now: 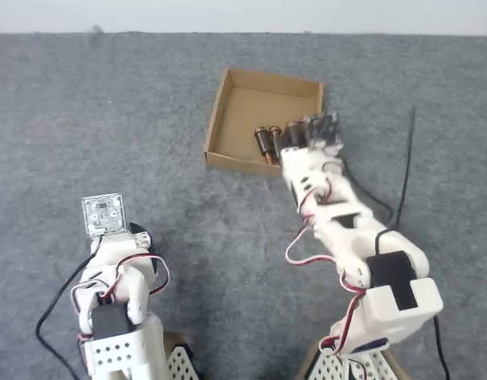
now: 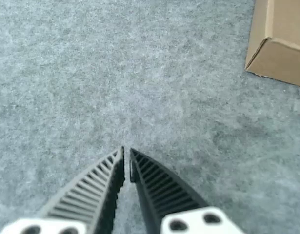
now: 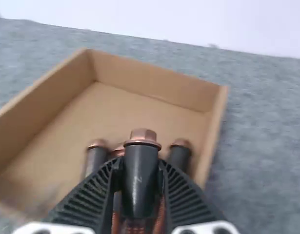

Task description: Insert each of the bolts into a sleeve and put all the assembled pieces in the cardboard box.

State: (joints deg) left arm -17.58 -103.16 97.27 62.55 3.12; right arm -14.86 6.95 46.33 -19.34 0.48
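Over cardboard box (image 1: 218, 119) lower-right corner in high view: right gripper (image 3: 139, 165) pinching sleeved bolt (image 3: 141, 144), long axis toward far wall, above finished pieces (image 1: 264, 142) lying inside; left gripper (image 2: 126, 155) fingers pressed together, empty, well apart.

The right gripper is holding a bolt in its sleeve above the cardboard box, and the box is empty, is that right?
Not quite: the cardboard box is not empty. The right wrist view shows at least two assembled pieces already lying in it. The right gripper does hold a bolt in its sleeve above it.
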